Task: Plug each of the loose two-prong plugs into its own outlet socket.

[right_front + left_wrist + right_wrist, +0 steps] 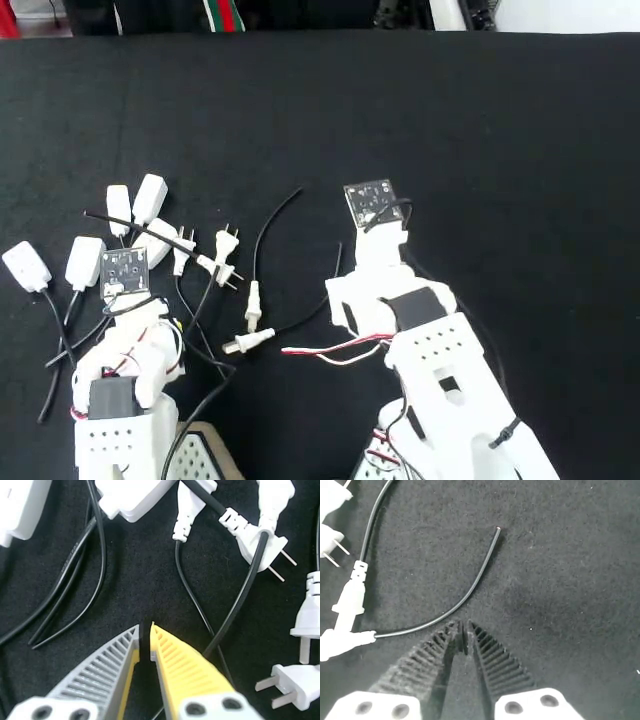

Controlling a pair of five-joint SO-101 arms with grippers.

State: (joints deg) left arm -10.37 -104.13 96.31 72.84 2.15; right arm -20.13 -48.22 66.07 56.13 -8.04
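The left gripper (pixel 146 630), one grey finger and one yellow, is closed with nothing between its tips. It hangs just above black cloth among the cables. The right gripper (pixel 462 627) has black fingers, also pressed together and holding nothing.

Five white two-prong plugs (pixel 253 305) lie loose on the table, each on a black cable (pixel 192 597), all just to the right of the left arm (pixel 125 350). The two farthest beyond the arm lie lengthwise with their prongs pointing away from the arms. A third plug (pixel 260 535) overlaps one of these and lies on a slant, prongs aimed away from the left arm. The fourth lies lengthwise with its prongs toward the arms' bases. The fifth plug (pixel 285 685), nearest the bases, lies crosswise with its prongs pointing toward the left arm.

White outlet sockets (pixel 85 262) fan out just beyond the left arm and to its left. I count five, though three overlap. None has a plug in it.

The right arm (pixel 420 330) stands to the right of the plugs, well apart from the left arm. A bare cable end (pixel 497 528) curves on the cloth near it.

The table (pixel 500 120) is covered in plain black cloth. Past its far edge, well beyond the left arm, is a narrow strip of room, white at one corner and red at the other.
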